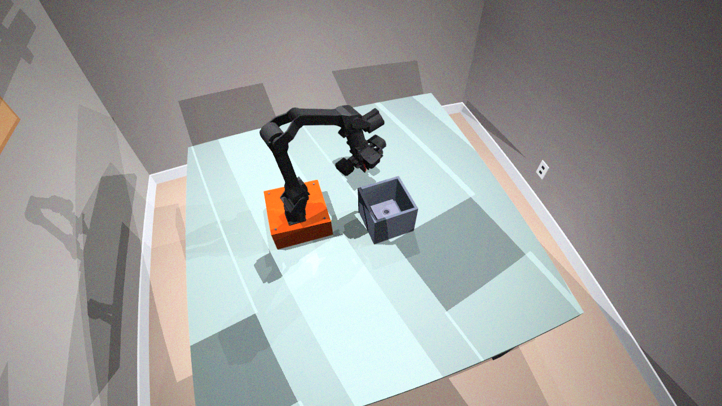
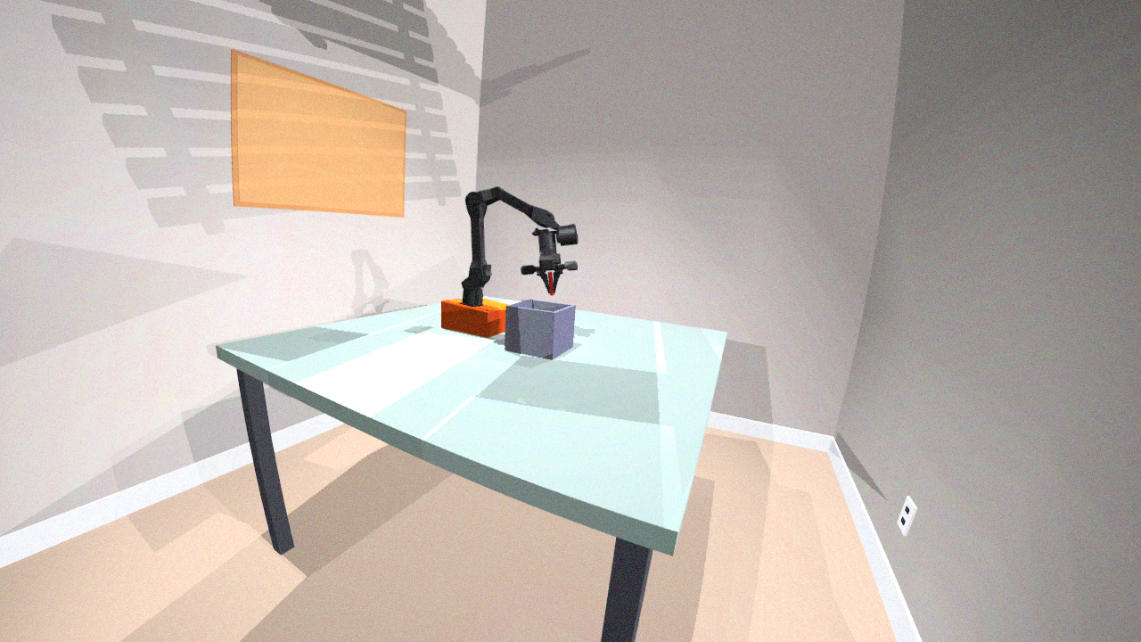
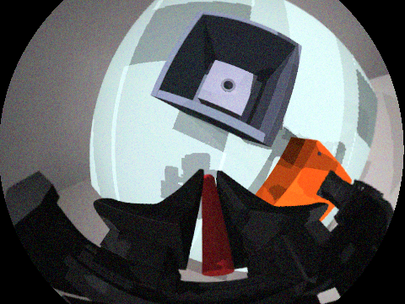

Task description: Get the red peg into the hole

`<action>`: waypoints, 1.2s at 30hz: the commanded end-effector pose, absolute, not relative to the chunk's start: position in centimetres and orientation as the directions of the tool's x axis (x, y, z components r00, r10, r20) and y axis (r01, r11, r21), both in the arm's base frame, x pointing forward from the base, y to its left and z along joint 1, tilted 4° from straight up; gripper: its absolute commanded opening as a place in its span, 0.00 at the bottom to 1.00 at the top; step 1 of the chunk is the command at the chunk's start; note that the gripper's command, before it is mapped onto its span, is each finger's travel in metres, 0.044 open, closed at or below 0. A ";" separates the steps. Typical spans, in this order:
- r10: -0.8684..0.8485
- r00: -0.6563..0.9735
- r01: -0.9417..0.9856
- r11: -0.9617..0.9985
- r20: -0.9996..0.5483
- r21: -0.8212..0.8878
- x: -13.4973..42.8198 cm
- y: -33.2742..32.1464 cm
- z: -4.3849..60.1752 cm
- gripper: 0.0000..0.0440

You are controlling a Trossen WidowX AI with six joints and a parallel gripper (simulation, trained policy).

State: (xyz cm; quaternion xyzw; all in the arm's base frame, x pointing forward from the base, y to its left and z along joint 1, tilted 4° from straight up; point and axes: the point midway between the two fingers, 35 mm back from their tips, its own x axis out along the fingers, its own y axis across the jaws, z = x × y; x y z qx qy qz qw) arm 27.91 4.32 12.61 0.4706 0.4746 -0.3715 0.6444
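Observation:
My gripper [image 3: 209,173] [image 2: 551,292] is shut on the red peg [image 3: 214,236] [image 2: 550,282], which lies lengthwise between the fingers with its tip at the fingertips. In the top view the peg is mostly hidden by the gripper. The gripper is in the air, higher than the rim of the open grey-blue box [image 1: 395,226] [image 2: 540,331] [image 3: 211,116] and off to one side of it, behind it in the top view. At the bottom of the box lies a pale plate [image 1: 377,208] [image 3: 213,90] with a round dark hole [image 1: 386,212] [image 3: 228,84]. No peg stands in the hole.
The arm stands on an orange base block [image 1: 303,237] [image 2: 471,319] [image 3: 295,186], left of the box in the top view, with a narrow gap between them. Both rest on a pale glassy table [image 1: 322,313] [image 2: 558,447] crossed by shadows.

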 end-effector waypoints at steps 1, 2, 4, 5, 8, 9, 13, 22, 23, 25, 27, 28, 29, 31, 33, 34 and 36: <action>-0.049 0.273 0.928 0.277 -0.961 0.249 28.0 3.1 13.0 0.00; -0.054 0.271 0.929 0.275 -0.961 0.247 28.1 2.8 13.0 0.00; -0.062 0.267 0.932 0.272 -0.962 0.241 28.1 2.2 13.1 0.00; -0.066 0.265 0.933 0.270 -0.962 0.238 28.1 1.8 13.1 0.00; -0.076 0.257 0.937 0.265 -0.963 0.229 28.1 0.9 13.2 0.00; -0.079 0.254 0.938 0.263 -0.964 0.226 28.0 0.6 13.2 0.00; -0.090 0.243 0.943 0.257 -0.966 0.213 28.0 -0.5 13.1 0.00; -0.103 0.215 0.951 0.248 -0.971 0.184 28.0 -2.6 12.9 0.00; -0.104 0.212 0.952 0.247 -0.972 0.181 28.0 -2.8 12.8 0.00; -0.105 0.206 0.953 0.246 -0.973 0.175 28.1 -3.2 12.7 0.00; -0.106 0.200 0.955 0.245 -0.974 0.169 28.1 -3.6 12.6 0.00; -0.107 0.197 0.955 0.244 -0.975 0.167 28.1 -3.8 12.5 0.00; -0.107 0.195 0.956 0.244 -0.975 0.164 28.1 -4.0 12.4 0.00; -0.108 0.190 0.957 0.243 -0.976 0.159 28.2 -4.4 12.2 0.00; -0.109 0.185 0.958 0.241 -0.977 0.154 28.3 -4.8 12.0 0.00; -0.110 0.182 0.959 0.240 -0.977 0.151 28.3 -4.9 11.8 0.00; -0.111 0.176 0.960 0.239 -0.978 0.145 28.3 -5.3 11.5 0.00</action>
